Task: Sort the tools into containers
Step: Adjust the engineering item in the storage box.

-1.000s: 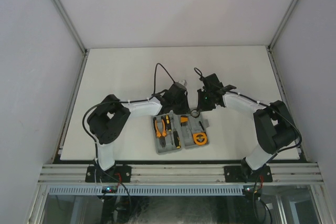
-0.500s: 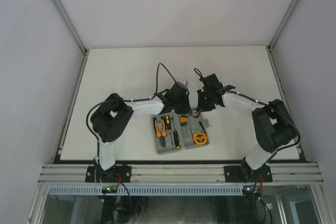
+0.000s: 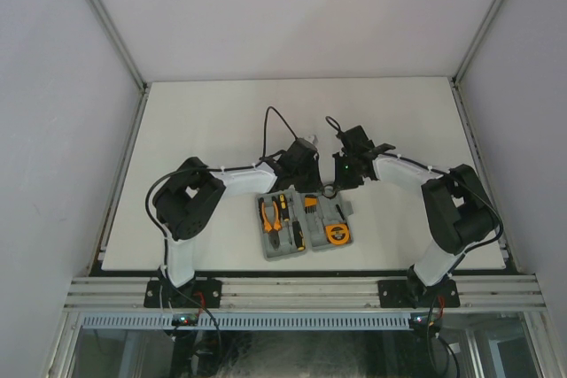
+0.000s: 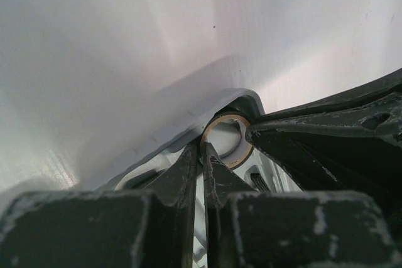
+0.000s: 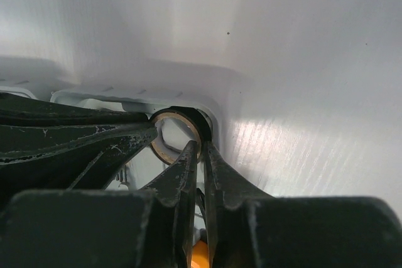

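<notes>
The open grey case (image 3: 285,255) lies near the front of the table. It holds orange-handled pliers (image 3: 274,214), a yellow-and-black screwdriver (image 3: 299,235), hex keys (image 3: 312,204) and a round orange tape measure (image 3: 337,235). A ring (image 3: 329,191), black outside and tan inside, stands at the case's far edge. My left gripper (image 4: 202,147) is shut, its tips pinching the left wall of the ring (image 4: 227,140). My right gripper (image 5: 201,144) is shut on the opposite wall of the ring (image 5: 176,133). Both grippers (image 3: 317,187) (image 3: 337,187) meet over that spot.
The case's rounded far rim (image 4: 188,127) (image 5: 125,95) runs just beyond the ring. White table (image 3: 221,121) stretches behind the case and to both sides. Cables (image 3: 270,121) loop above both wrists. Walls and metal rails (image 3: 133,68) bound the table.
My right gripper has moved down a little and its jaws have closed onto the ring's wall. The left arm and the case have hardly moved.
</notes>
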You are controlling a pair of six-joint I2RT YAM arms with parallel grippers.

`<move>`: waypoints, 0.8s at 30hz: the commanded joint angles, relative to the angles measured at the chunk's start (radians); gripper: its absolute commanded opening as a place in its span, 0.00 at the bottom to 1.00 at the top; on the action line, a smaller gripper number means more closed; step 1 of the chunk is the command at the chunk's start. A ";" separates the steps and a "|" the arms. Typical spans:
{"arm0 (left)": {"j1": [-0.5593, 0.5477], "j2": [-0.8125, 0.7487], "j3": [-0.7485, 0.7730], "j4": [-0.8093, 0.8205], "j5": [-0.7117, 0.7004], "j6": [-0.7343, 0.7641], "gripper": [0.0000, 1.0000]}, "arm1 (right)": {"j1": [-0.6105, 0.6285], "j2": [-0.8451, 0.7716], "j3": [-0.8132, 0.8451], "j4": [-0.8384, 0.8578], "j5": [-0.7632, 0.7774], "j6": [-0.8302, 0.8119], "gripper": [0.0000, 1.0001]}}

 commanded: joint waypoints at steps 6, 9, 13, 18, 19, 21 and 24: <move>-0.003 0.009 0.042 0.009 0.006 0.001 0.09 | 0.027 0.034 0.011 -0.022 0.072 -0.018 0.01; -0.004 0.010 0.042 0.010 0.007 0.002 0.09 | 0.042 0.043 0.019 -0.047 0.106 -0.024 0.00; -0.003 0.011 0.041 0.009 0.009 0.002 0.08 | 0.062 0.065 0.021 -0.067 0.132 -0.025 0.00; -0.003 0.010 0.038 0.009 0.010 0.001 0.08 | 0.090 0.109 0.020 -0.089 0.143 -0.025 0.00; -0.003 0.010 0.037 0.012 0.009 0.002 0.08 | 0.097 0.118 0.020 -0.094 0.144 -0.024 0.00; -0.003 0.010 0.034 0.013 0.009 0.002 0.08 | 0.114 0.137 0.019 -0.108 0.152 -0.022 0.00; -0.003 0.008 0.032 0.014 0.010 0.002 0.08 | 0.142 0.164 0.014 -0.122 0.169 -0.010 0.00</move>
